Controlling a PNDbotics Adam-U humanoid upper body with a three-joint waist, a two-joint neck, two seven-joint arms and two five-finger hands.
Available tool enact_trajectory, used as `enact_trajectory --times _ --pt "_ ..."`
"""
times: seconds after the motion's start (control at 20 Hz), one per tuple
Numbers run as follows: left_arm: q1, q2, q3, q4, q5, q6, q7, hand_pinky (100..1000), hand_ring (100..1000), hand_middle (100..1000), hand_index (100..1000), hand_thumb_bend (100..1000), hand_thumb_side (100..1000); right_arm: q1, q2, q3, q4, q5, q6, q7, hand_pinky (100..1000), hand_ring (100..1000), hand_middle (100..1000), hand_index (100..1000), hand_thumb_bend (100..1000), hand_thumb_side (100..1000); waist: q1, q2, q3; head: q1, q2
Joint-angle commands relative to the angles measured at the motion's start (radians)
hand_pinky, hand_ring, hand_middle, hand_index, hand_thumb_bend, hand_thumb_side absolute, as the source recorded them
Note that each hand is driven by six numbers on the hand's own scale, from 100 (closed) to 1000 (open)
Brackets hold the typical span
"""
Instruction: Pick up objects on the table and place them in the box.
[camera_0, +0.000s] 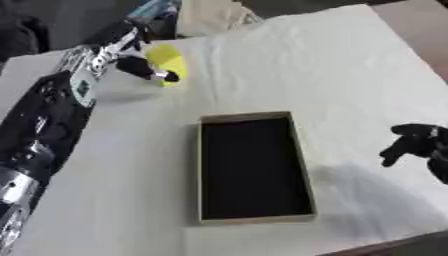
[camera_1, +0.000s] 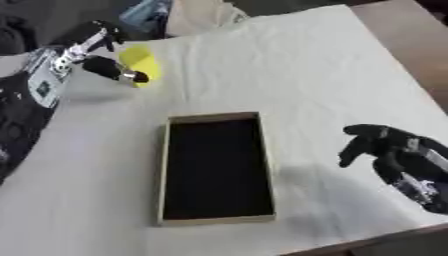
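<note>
Nearest the camera, the front edge of the table (camera_0: 131, 210) runs askew across the lower right corner; its top is covered by a pale, lightly creased cloth (camera_0: 332, 65).

At the right edge, just above the cloth, hangs the right hand (camera_1: 385, 147) — black, with fingers bent downward and holding nothing; it casts a soft shadow on the cloth to its left. It stands apart from the box.

In the middle of the table lies the box (camera_0: 299, 165), a long shallow rectangular tray with tan cardboard walls and a dark interior. Its long axis points away from the camera. Nothing can be made out inside it.

Along the left side the left arm (camera_0: 39, 130) stretches from the lower corner toward the far left, black with silver joints and a small green patch near the wrist.

At the far left, well beyond the box, the left hand (camera_0: 131, 59) is open beside a yellow object (camera_0: 168, 60) — a rounded, somewhat cup-like shape; a dark thumb lies across its near face and the other fingers end short of it, to its upper left. Whether the object rests on the cloth or is raised just above it cannot be told.

Beyond the far table edge, a pale bag-like form (camera_0: 210, 17) and a bluish item (camera_0: 153, 10) show only in part.
</note>
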Motion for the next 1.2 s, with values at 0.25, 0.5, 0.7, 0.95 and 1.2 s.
enact_trajectory --times 0.25,0.5,0.7,0.95,1.2 --pt "-0.013 0.038 0.012 -0.005 0.006 0.025 0.053 764 654 692 847 937 617 -0.015 -0.008 -0.01 -0.017 0.007 -0.1 0.101 774 649 639 925 100 682 -0.006 -0.015 0.004 -0.005 0.003" --pt "-0.013 0.039 0.013 0.002 0.004 0.033 0.066 764 653 691 850 941 619 -0.016 -0.007 -0.01 -0.017 0.008 -0.101 0.101 774 650 639 925 100 683 -0.006 -0.012 0.003 -0.006 0.0" --pt "-0.01 0.036 0.013 0.01 -0.002 0.038 0.07 764 654 691 853 942 620 -0.017 -0.006 -0.008 -0.017 0.009 -0.103 0.101 774 651 639 925 100 686 -0.008 -0.009 0.0 -0.006 -0.002" --pt "-0.005 0.03 0.014 0.022 -0.011 0.043 0.073 762 651 685 851 942 617 -0.018 -0.005 -0.008 -0.016 0.011 -0.105 0.101 774 651 638 925 100 687 -0.009 -0.005 -0.001 -0.006 -0.003" --pt "0.003 0.023 0.013 0.031 -0.013 0.037 0.061 753 631 654 823 926 578 -0.018 -0.003 -0.009 -0.015 0.013 -0.106 0.101 774 652 638 925 100 688 -0.009 -0.003 0.0 -0.006 -0.006"
